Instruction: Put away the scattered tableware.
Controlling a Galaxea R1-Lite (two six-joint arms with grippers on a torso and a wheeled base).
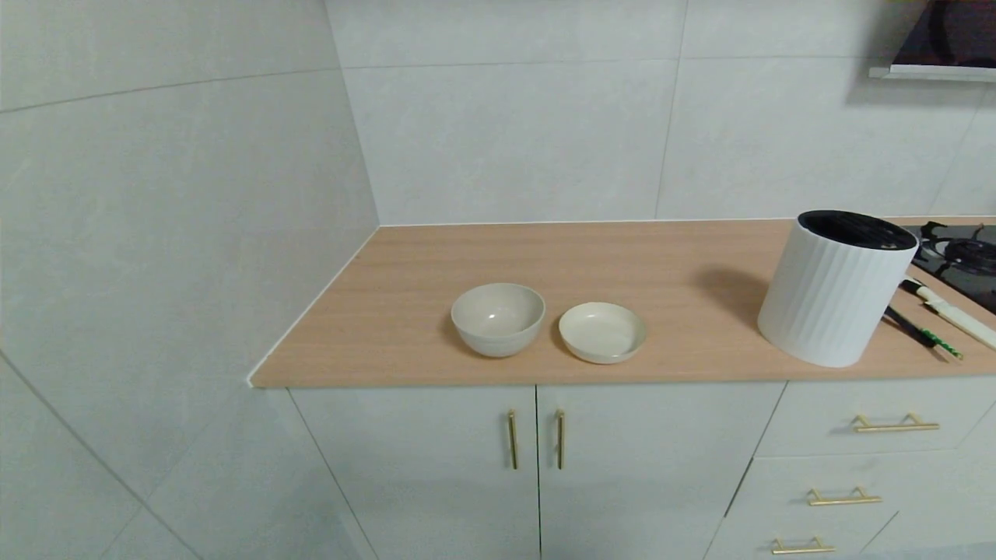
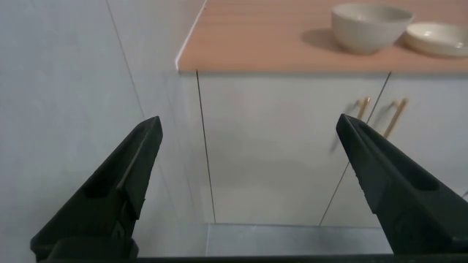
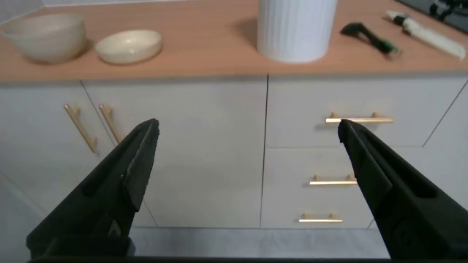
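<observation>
Though apart, bowl [image 1: 498, 319] beside dish [image 1: 601, 332]

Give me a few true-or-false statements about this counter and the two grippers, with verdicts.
1. The deep bowl stands to the left of the shallow dish on the countertop. True.
2. The deep bowl is stacked inside the shallow dish. False: they stand side by side.
3. The left gripper is shut on the deep bowl. False: it is open and empty, lower than the countertop.
4. The white ribbed container stands upright. True.
5. The cabinet doors below the deep bowl hang open. False: both are shut.
6. The right gripper is open. True.
</observation>
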